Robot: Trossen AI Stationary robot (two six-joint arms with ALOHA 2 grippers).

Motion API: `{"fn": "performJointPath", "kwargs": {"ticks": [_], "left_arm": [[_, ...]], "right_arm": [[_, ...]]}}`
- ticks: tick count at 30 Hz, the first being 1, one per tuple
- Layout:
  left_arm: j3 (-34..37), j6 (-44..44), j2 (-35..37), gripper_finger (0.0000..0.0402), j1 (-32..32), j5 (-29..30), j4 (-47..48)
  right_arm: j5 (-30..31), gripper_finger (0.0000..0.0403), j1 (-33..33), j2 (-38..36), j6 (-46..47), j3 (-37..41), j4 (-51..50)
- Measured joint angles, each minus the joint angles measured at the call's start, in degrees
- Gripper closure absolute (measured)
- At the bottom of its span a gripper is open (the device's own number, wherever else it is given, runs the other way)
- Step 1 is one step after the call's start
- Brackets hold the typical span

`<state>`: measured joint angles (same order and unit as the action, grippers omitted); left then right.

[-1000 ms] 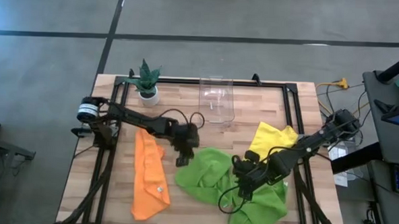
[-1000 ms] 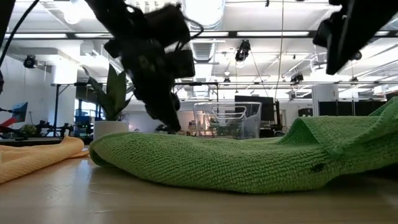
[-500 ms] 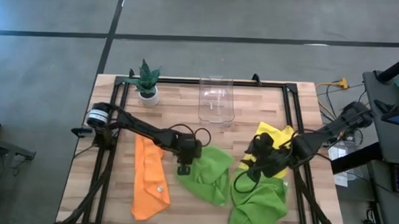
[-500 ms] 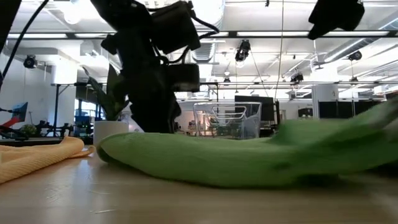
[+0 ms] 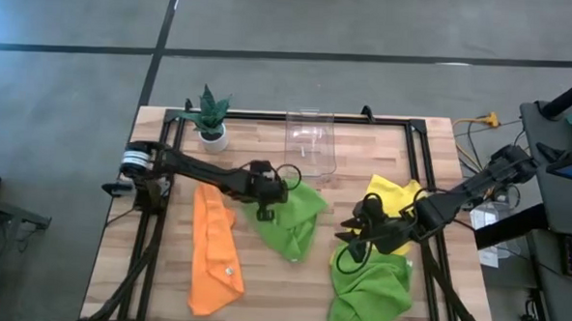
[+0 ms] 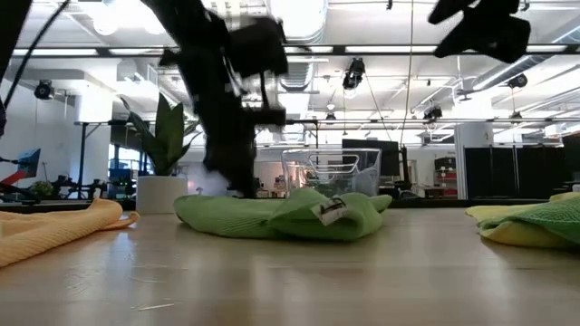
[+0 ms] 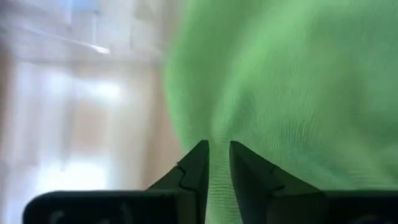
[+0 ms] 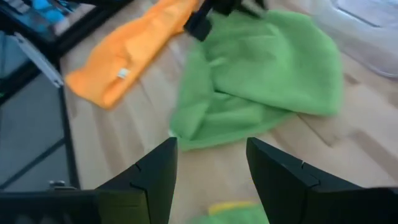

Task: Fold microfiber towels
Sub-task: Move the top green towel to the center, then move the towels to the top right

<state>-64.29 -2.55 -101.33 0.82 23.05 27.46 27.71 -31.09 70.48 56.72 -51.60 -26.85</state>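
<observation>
A lime green towel (image 5: 294, 222) lies bunched at mid-table, its white tag (image 6: 332, 210) showing in the low view. My left gripper (image 5: 266, 206) is at the towel's left far edge, shut on it. My right gripper (image 5: 352, 239) hangs open above the table, right of that towel, with nothing between its fingers (image 8: 155, 180). A second green towel (image 5: 369, 292) lies crumpled at the near right, partly over a yellow towel (image 5: 393, 198). An orange towel (image 5: 212, 254) lies folded lengthwise at the left. My left gripper pinches the green towel's edge (image 7: 219, 163) between its two nearly closed fingers, slanting down from the table's left. One layer or several, I cannot tell. The rest of the towel (image 6: 281, 215) lies slack in a low heap on the table.
A potted plant (image 5: 210, 118) and a clear plastic bin (image 5: 310, 142) stand along the far edge. Black frame rails (image 5: 423, 166) run along the table's sides. Bare wood (image 5: 270, 295) shows at the near middle.
My left gripper has dipped, then pulled back toward the table's far edge with the green towel. The towel has slid clear of the second green towel and gathered into a smaller heap. My right gripper has risen and drawn back toward the far edge, staying open.
</observation>
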Motion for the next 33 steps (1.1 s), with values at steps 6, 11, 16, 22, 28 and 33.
{"fn": "performJointPath", "kwargs": {"ticks": [6, 11, 16, 22, 28, 33], "left_arm": [[2.39, -4.5, 10.23, 0.0353, 1.41, -5.78, 3.61], [7.87, -12.0, 20.25, 0.0353, 3.29, -12.52, 15.64], [19.32, -21.0, 31.91, 0.0353, 8.18, -27.33, 17.06], [28.91, -27.17, 43.05, 0.0348, 13.33, -32.4, 15.08], [29.66, -26.65, 48.75, 0.0267, 13.3, -34.97, 14.84], [31.03, -24.82, 46.72, 0.0143, 13.32, -33.96, 12.65]], "right_arm": [[1.01, 0.0216, 0.35, 4.72, -1.68, 1.97, 8.88], [0.92, 0.0216, 0.69, 9.56, -3.23, 2.21, 18.77], [0.82, 0.0216, 1.6, 14.24, -6.83, -0.3, 23.37], [0.39, 0.0216, 2.94, 16.87, -7.81, -3.1, 22.91], [0.34, 0.0216, 3.04, 15.86, -12.32, -3.42, 21.33], [0.28, 0.0216, 3.39, 14.11, -13.34, -3.47, 17.43]]}}
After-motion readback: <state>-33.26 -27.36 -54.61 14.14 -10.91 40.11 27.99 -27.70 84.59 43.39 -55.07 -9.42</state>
